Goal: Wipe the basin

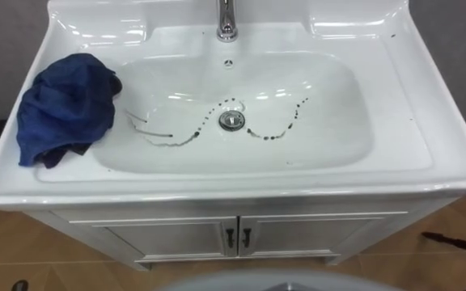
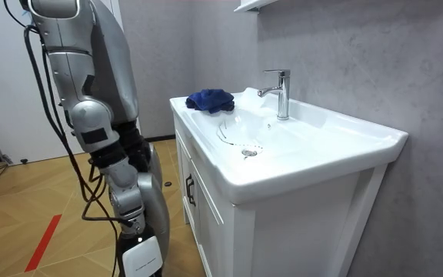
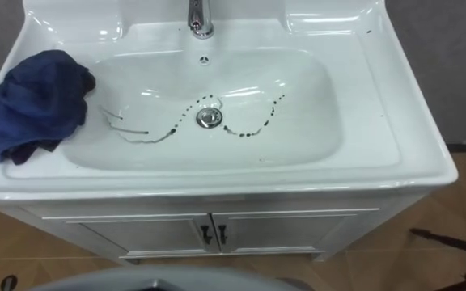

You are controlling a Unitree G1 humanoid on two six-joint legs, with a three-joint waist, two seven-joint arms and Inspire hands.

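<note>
A white washbasin point(image 1: 427, 153) tops a white two-door cabinet point(image 1: 176, 238). A crumpled dark blue cloth point(image 1: 63, 109) lies on its left rim, overlapping the bowl's edge. Dark dotted smears point(image 1: 269, 135) curve around the drain point(image 1: 230, 120).

Standing at the front edge of a basin point(image 1: 427, 153) sitting on a cabinet point(image 1: 176, 238). Lying on the basin's left rim, partly hanging over into the bowl, a cloth point(image 1: 65, 105). Rising from the middle of the back edge, a faucet point(image 1: 227, 20). Sitting at the bowl's centre, directly before the faucet, a drain point(image 1: 230, 120), with marks point(image 1: 269, 136) trailing left and right of it, reaching towards the cloth.
</note>
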